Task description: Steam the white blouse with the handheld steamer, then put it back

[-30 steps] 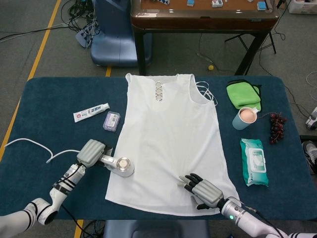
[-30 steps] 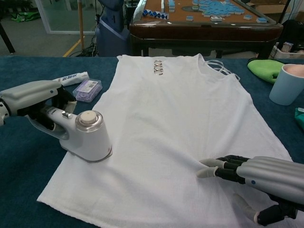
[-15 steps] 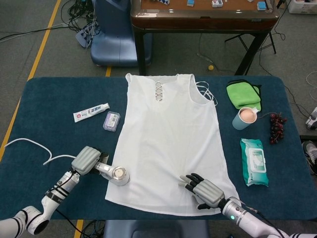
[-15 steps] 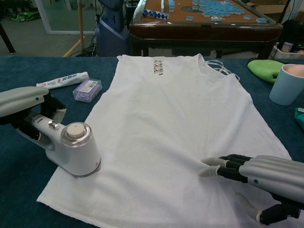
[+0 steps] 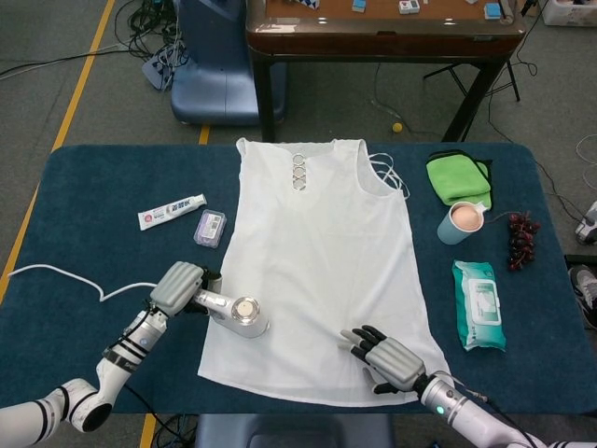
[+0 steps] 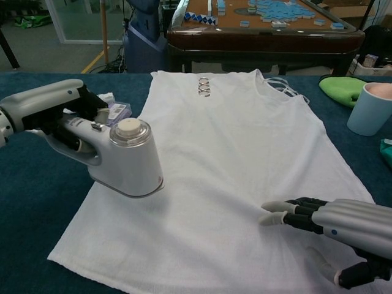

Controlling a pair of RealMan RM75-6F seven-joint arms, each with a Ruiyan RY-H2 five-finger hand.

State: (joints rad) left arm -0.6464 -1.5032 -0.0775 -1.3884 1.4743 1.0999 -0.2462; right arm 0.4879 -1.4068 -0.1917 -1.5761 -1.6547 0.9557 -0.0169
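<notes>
Blue-clothed table, white blouse flat; left hand gripping steamer, right hand splayed.

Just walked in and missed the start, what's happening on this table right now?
The left robot hand holds the handheld steamer over the lower left part of the white blouse, spread flat on the blue table. The right robot hand rests on the blouse's lower right, fingers extended. Steaming appears underway.

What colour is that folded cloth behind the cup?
The folded cloth is bright lime green with a dark edge, clearest in the head view.
</notes>
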